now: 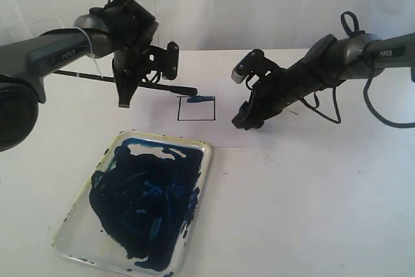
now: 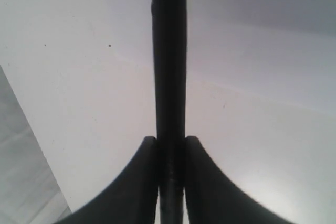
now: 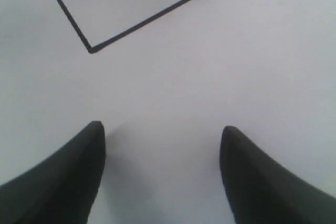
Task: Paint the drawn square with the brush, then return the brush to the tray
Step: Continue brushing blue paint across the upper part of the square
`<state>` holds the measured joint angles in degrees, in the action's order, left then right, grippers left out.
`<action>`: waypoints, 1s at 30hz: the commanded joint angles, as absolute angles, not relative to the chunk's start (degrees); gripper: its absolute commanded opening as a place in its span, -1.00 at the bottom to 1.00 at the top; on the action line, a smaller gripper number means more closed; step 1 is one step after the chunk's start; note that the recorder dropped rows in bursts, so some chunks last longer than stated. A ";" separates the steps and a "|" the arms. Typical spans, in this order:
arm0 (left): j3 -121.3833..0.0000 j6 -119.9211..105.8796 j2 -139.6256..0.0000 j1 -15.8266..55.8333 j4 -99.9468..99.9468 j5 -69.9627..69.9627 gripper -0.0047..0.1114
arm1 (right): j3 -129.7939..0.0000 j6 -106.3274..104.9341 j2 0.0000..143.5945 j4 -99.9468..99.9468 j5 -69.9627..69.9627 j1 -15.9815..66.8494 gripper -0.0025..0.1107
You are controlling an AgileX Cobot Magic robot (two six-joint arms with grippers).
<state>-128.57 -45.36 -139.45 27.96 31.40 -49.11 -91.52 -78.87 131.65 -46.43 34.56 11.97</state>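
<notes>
- The square [image 1: 196,108] is a thin black outline on the white surface [image 1: 311,212]. Its inside is nearly all white, with one blue smear at its far right corner.
- The brush [image 1: 172,88] runs in from the left of the square, lying almost level. Its dark tip is just beyond the square's far edge, near the middle.
- The left gripper [image 1: 124,100] is to the left of the square and points down, closed narrow on the brush handle. In the left wrist view the brush [image 2: 169,77] passes straight between the two fingers [image 2: 142,182] of the gripper [image 2: 170,142], which press it from both sides.
- The right gripper [image 1: 243,121] is just right of the square, tilted down low over the surface. Its jaws stand wide with nothing in them.
- In the right wrist view the gripper [image 3: 163,135] faces bare white surface. The square [image 3: 126,3] lies a little beyond its tips, with the blue smear at one corner.
- The tray [image 1: 165,135] lies on the near side of the square, a little to the left and apart from it. Its floor is thickly smeared with dark blue paint.
</notes>
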 commanded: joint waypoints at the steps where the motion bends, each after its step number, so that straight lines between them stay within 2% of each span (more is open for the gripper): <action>1: -128.75 -44.68 -138.95 27.33 31.90 -51.65 -0.92 | -91.34 -79.25 132.82 -45.18 34.39 12.00 0.10; 30: -128.75 -44.92 -139.31 28.80 33.08 -53.02 -0.92 | -91.34 -79.25 132.82 -45.18 34.20 12.00 0.10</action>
<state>-128.57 -45.23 -139.97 28.74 32.27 -51.33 -91.52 -78.87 131.65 -46.45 34.56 11.97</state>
